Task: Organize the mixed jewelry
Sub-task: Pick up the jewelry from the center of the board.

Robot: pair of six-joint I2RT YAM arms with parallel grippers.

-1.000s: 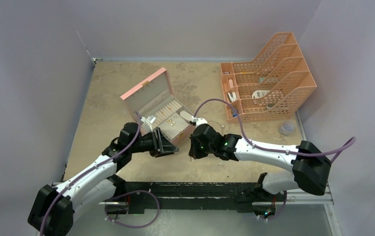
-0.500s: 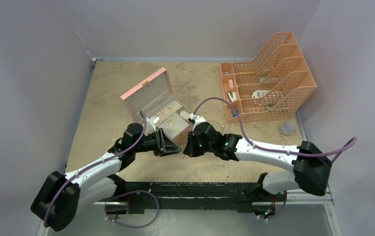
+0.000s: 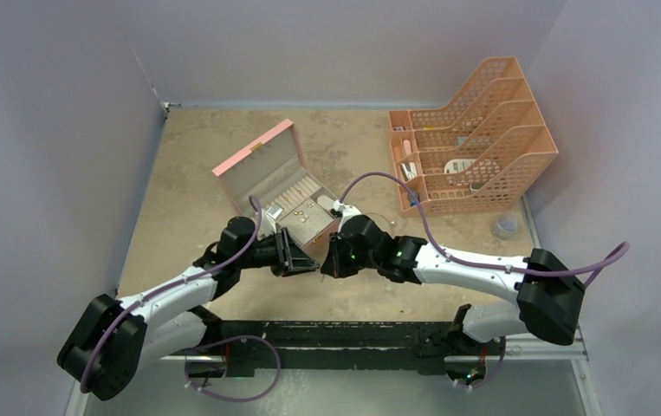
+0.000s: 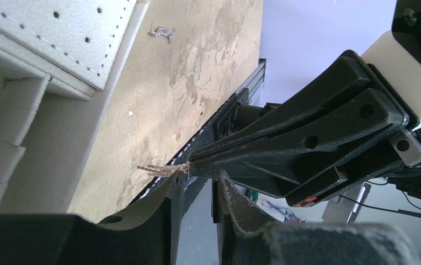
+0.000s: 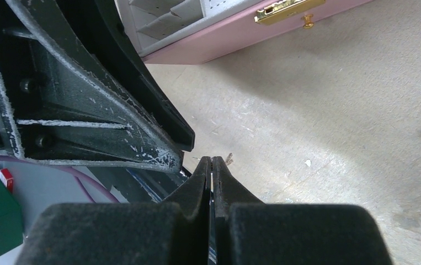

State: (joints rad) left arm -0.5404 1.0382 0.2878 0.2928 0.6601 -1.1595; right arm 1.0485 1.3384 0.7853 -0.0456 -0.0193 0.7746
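My right gripper is shut on a tiny jewelry piece of thin metal strands, which sticks out past its tip. It hovers low over the table in front of the pink box. In the left wrist view, the right gripper comes in from the right. Its tip is just above the fingertips of my left gripper. The left jaws stand narrowly open with nothing between them, and the strands lie beside the left fingertip. A silvery chain-like piece lies on the table by the box. Small gold pieces sit in the box.
The box's lid is raised, and its gold clasp faces the grippers. An orange mesh file organiser holding stationery stands at the back right. A small clear object lies in front of it. The table's near edge is just in front of both grippers.
My left gripper has moved right to meet the right gripper's tip, and its jaws have narrowed. The right gripper has shifted slightly left and stayed shut.
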